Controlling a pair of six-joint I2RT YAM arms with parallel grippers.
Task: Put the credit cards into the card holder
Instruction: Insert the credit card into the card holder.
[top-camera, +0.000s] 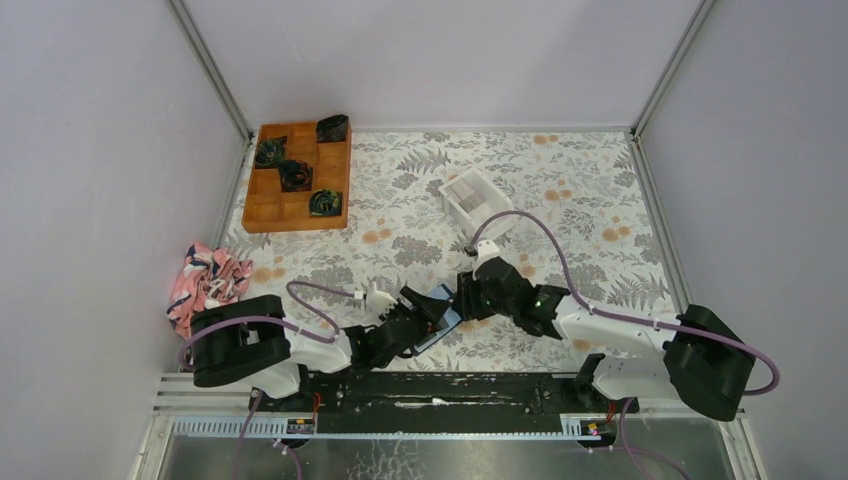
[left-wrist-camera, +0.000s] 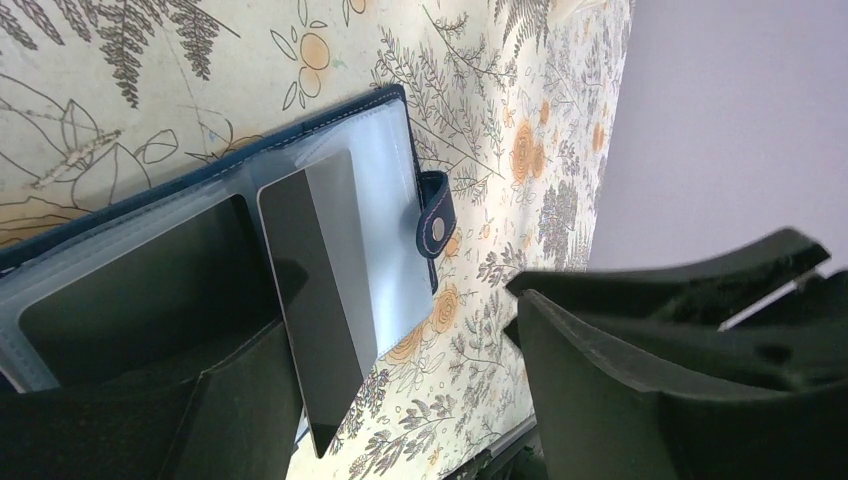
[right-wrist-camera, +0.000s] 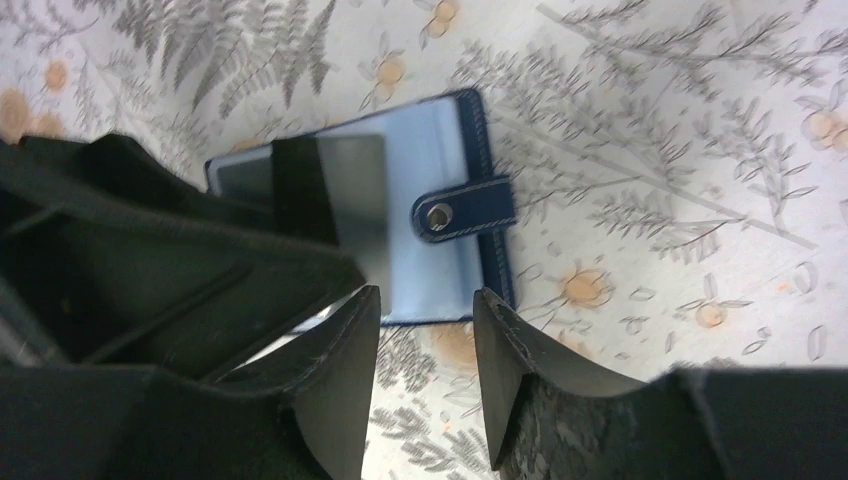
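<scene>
Nothing legible shows in any view: no text, brand, number or sign. The card holder (right-wrist-camera: 435, 150) and the dark card (left-wrist-camera: 315, 310) on it have plain faces. The orange compartment tray (top-camera: 297, 176) and white box (top-camera: 474, 197), far on the table, bear no readable marking.

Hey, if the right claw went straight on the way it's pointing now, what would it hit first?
Probably the card holder: the open right claw aims at its near edge, close by the snap tab. How far off it sits is unclear.

Top camera looks down over the whole table (top-camera: 560, 190); both wrist cameras hover close, sharing the holder (right-wrist-camera: 440, 150).
</scene>
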